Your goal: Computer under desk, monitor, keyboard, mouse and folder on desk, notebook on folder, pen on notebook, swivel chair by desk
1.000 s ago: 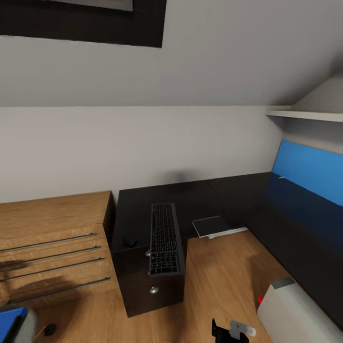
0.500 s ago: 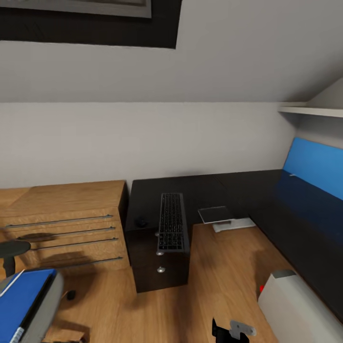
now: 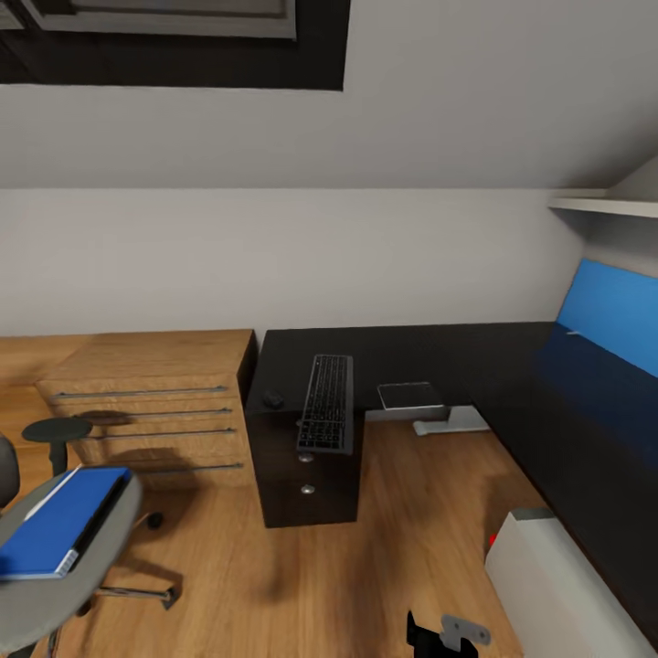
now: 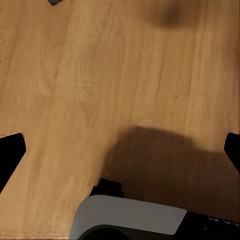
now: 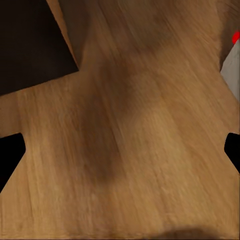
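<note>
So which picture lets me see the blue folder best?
The head view. The folder lies flat on the swivel chair seat, in plain sight. The two wrist views look down at the wooden floor, not at the folder.

Apart from a few upside-down white letters at the lower right of the left wrist view, no writing, label, brand mark or number can be read anywhere in these views. The keyboard [image 3: 326, 403] on the black bench [image 3: 429, 352] carries key legends, but they are too small and blurred to make out, and the blue folder [image 3: 57, 519] on the swivel chair [image 3: 68, 567] shows a plain cover.
</note>
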### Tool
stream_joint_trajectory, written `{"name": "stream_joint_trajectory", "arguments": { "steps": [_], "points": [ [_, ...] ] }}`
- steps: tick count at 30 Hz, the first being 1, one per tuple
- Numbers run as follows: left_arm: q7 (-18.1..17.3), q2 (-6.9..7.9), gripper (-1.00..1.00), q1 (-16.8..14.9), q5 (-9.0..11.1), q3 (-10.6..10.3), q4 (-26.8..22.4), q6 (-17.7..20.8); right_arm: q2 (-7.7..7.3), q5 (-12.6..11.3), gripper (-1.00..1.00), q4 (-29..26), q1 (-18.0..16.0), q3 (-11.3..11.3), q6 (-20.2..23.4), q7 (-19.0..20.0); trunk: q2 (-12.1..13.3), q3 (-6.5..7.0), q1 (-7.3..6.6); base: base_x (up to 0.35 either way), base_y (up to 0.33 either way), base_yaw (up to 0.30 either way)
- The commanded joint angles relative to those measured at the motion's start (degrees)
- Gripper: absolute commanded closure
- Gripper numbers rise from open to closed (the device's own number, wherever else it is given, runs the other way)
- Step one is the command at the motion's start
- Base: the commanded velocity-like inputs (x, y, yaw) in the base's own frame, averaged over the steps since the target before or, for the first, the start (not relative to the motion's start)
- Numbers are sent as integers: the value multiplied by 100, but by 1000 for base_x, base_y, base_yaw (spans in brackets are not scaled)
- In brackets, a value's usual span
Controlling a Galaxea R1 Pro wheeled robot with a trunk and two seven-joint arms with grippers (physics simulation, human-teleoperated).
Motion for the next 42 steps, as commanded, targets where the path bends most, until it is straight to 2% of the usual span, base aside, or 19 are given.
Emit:
{"name": "stream_joint_trajectory", "arguments": {
  "steps": [1, 24, 42],
  "points": [
    [50, 8, -100, 1, 31, -49, -13, -12, 2, -8, -100, 13, -6, 4, -25, -11, -3, -12, -3, -287, -152, 171],
    [38, 8, -100, 1, 31, -49, -13, -8, 2, -1, -100, 13, -6, 4, -25, -11, -3, -176, -3, -333, -44, 171],
    [32, 4, -100, 1, 31, -49, -11, 16, 3, 9, -100, 13, -6, 4, -25, -11, -3, -305, -3, -329, -138, 171]
  ]
}}
